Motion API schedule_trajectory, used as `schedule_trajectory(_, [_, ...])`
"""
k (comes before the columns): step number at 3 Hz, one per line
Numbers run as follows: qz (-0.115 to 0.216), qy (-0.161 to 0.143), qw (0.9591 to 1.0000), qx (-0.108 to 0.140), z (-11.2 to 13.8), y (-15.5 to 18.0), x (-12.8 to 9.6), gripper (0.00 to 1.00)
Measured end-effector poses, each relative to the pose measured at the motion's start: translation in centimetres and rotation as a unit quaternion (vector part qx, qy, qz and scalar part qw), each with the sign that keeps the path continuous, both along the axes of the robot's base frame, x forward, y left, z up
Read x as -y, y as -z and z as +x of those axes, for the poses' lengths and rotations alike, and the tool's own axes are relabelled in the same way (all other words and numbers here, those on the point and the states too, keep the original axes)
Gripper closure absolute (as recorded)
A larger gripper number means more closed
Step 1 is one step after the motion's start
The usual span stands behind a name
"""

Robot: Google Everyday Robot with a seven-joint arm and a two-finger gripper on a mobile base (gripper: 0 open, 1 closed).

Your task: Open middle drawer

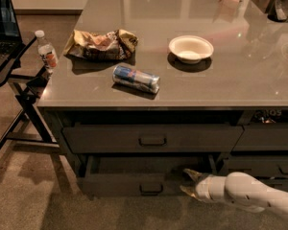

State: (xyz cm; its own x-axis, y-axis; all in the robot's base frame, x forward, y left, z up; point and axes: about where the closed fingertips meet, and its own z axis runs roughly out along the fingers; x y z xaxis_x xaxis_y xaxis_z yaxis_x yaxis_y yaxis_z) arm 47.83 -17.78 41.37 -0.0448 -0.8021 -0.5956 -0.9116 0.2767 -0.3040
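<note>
Camera view: gripper (pixel 189 182), fingers spread, beside part-open middle drawer (pixel 117 185), interior dark.

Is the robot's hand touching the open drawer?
Cannot tell. In the camera view the gripper, fingers spread, overlaps the right front end of the middle drawer; neither contact nor gap shows plainly.

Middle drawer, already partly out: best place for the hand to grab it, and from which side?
Take the loop handle at the centre of the middle drawer, coming straight from the front. Its bar lies horizontal, so one finger goes above and one below. The hand sits open to the handle's right.
</note>
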Motion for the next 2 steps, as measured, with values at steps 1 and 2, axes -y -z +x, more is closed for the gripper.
schedule_trajectory(1, [0.001,-0.008,1.0,-0.001,-0.99,-1.0,-0.01,0.88])
schedule_trajectory(2, [0.001,-0.008,1.0,-0.001,-1.18,-1.3,0.02,0.88])
